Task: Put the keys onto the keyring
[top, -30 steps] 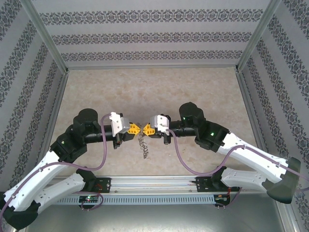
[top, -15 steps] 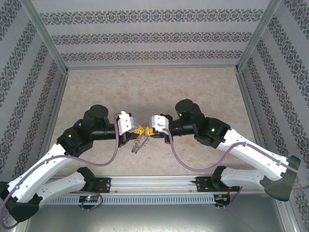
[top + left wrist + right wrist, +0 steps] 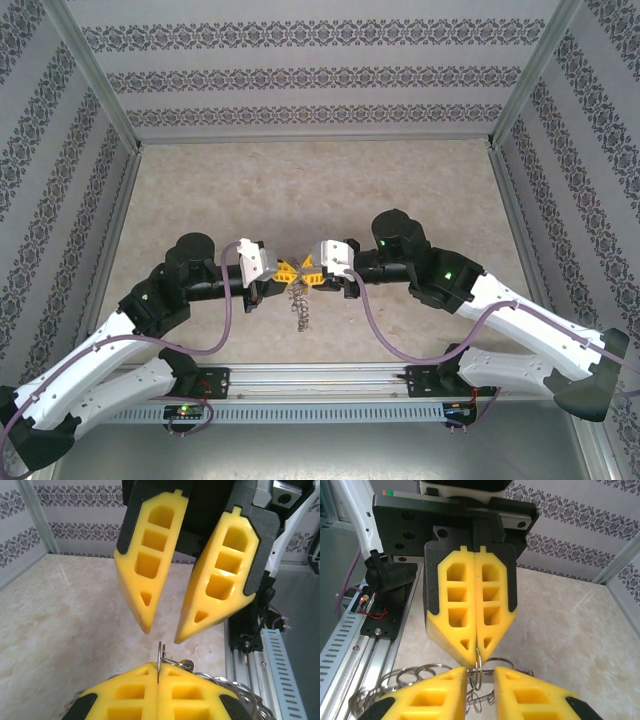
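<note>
The left gripper [image 3: 287,268] and right gripper [image 3: 308,270] had bright yellow fingers backed in black. The keyring [image 3: 297,300] was silvery grey. The table [image 3: 300,180] was beige with pale marbling. The back wall [image 3: 320,95] was white with 3 dark grey floral bands. One looping cable [image 3: 378,335] was dull purple.

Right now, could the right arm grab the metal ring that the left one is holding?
Probably yes. The left gripper is shut on the keyring, a thin loop sticks out past its tips, and the open right gripper has a finger either side, the loop between.
</note>
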